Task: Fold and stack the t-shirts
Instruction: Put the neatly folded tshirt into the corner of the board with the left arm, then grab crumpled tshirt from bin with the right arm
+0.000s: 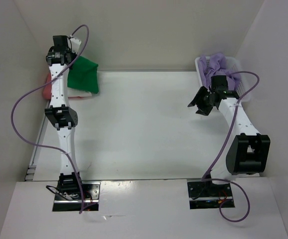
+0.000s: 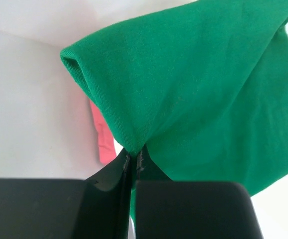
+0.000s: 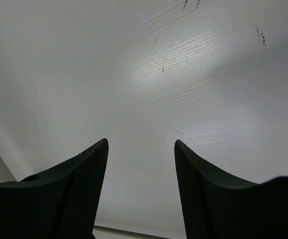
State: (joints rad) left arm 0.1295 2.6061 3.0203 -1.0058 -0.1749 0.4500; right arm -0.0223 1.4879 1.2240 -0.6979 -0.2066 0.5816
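our left gripper [image 2: 133,162] is clenched on a pinch of the green shirt [image 2: 194,89], at the far left corner with the salmon-red shirt [image 1: 48,88] just beside it. our right gripper [image 1: 202,102] stands released and empty. the lavender shirt [image 1: 216,63] lies just beyond it in the basket [image 1: 244,87], so of our 2 arms we judge the right nearer.

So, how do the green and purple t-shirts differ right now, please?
The green t-shirt is pinched by the left end effector, cloth drawn to a peak; the purple t-shirt lies bunched in the white basket, ungripped. Green is far left, purple far right. Both are at the table's far side.
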